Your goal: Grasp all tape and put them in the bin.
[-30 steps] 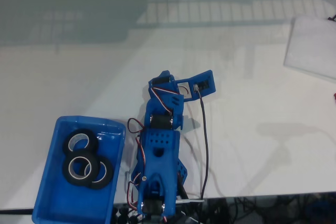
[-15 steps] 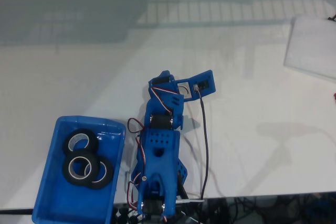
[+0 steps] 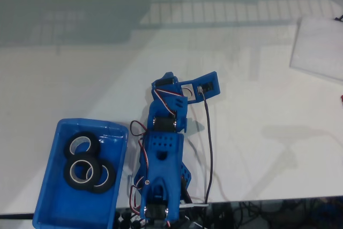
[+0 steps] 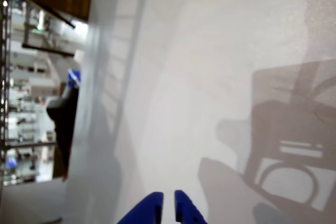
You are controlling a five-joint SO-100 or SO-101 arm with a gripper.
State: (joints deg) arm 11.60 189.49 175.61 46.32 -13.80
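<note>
— How's the light in the fixed view?
— Bright and even across the white table, slightly hazy and soft. A greyer, dimmer band with a pale grid-like reflection lies beyond the arm. A faint shadow falls on the table right of the arm.
— And the wrist view?
— Softer still. The blue gripper tips at the bottom edge are blurred. Grey, clear-edged shadows sit on the table right of them. Far left of the gripper, the background is overexposed and smeared.
</note>
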